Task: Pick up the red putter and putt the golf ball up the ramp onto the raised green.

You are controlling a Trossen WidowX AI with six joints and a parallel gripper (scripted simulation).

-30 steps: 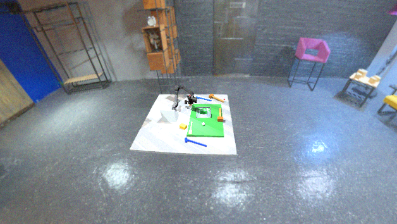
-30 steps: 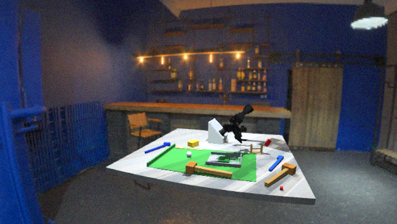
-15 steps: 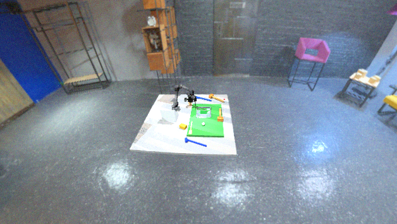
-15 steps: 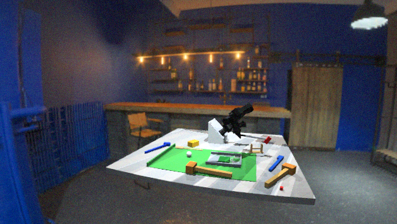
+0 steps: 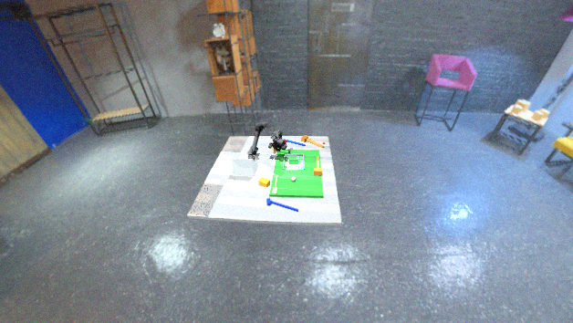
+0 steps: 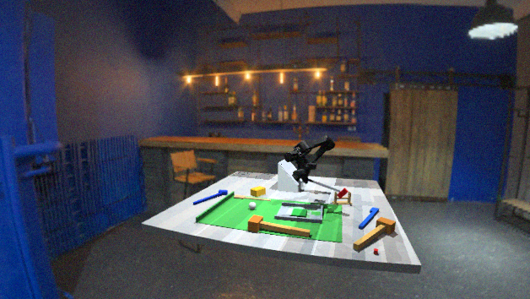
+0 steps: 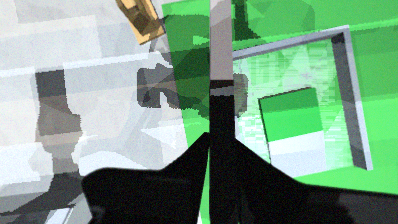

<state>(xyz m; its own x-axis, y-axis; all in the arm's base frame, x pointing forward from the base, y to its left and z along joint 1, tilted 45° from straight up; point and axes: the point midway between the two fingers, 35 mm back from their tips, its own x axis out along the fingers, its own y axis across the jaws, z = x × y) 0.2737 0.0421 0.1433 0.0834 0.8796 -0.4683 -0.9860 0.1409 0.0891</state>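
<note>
My gripper (image 6: 305, 180) (image 7: 216, 137) is shut on the black grip of the red putter; its grey shaft (image 7: 221, 47) (image 6: 325, 186) runs away from the fingers. The red head (image 6: 343, 192) hangs tilted near the small wooden stand (image 6: 336, 198) (image 7: 142, 22); in the wrist view the shaft passes beside that stand and the head is out of sight. The white golf ball (image 5: 293, 179) (image 6: 252, 205) sits on the green mat (image 5: 301, 188) (image 6: 219, 216). A grey-rimmed frame (image 7: 356, 107) (image 6: 276, 215) with a green patch (image 7: 291, 111) inside stands on the mat, near the gripper.
An orange mallet (image 5: 317, 171) (image 6: 255, 224) lies on the mat's edge, another (image 5: 305, 139) (image 6: 386, 225) beyond it. Blue clubs (image 5: 283, 205) (image 6: 369, 218) lie at both table ends. A yellow block (image 5: 264, 182) (image 6: 257, 192) lies beside the mat; a red cube (image 6: 375, 251) lies near the table edge.
</note>
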